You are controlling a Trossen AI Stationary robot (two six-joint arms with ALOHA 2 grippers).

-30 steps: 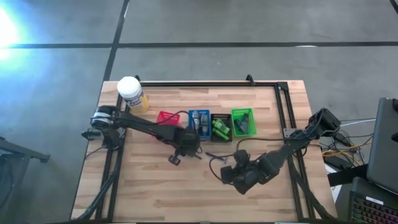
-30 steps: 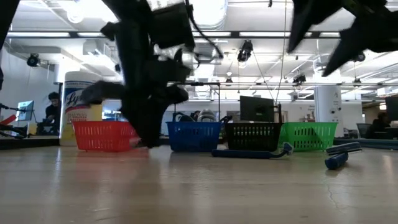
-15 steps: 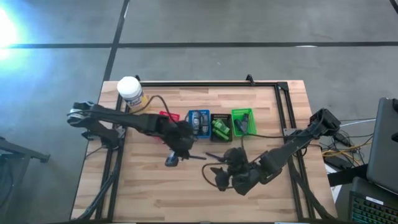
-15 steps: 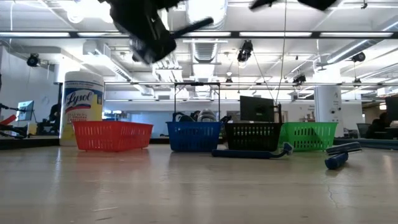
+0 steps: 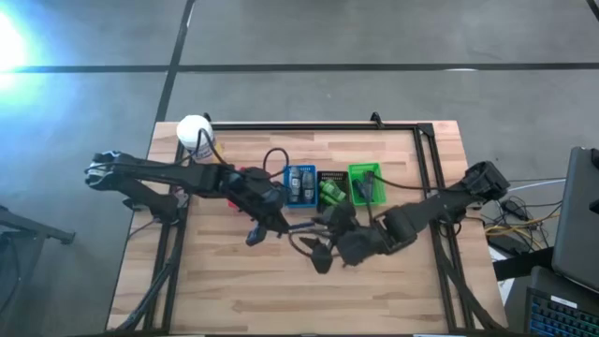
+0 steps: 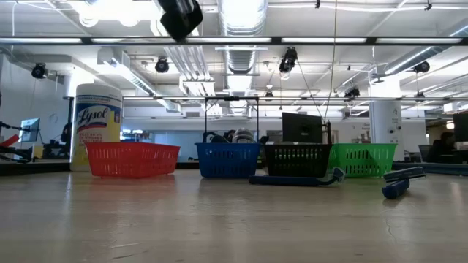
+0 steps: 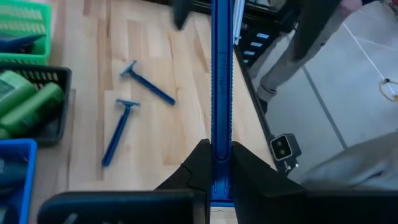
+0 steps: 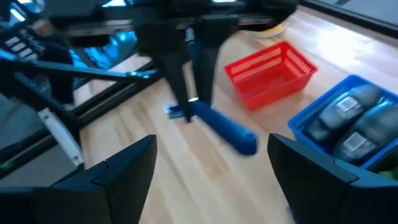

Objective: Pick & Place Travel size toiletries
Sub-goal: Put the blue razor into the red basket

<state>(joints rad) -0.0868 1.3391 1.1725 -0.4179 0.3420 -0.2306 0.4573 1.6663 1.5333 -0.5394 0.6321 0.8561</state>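
Wooden planks of the bench (image 5: 225,281) carry a row of four baskets. From above, the left tool (image 5: 267,225) hangs just before the red basket (image 5: 245,176), clenched on a blue razor (image 5: 255,235). The left wrist view shows that razor's handle (image 7: 221,93) pinched between the fingers, with two more razors (image 7: 147,88) lying on the wood ahead of it. The right tool (image 5: 323,245) hovers beside the left one, fingers (image 8: 118,171) spread and holding nothing. Its own camera shows grey oval bottles (image 8: 348,121) in the blue basket (image 8: 311,134).
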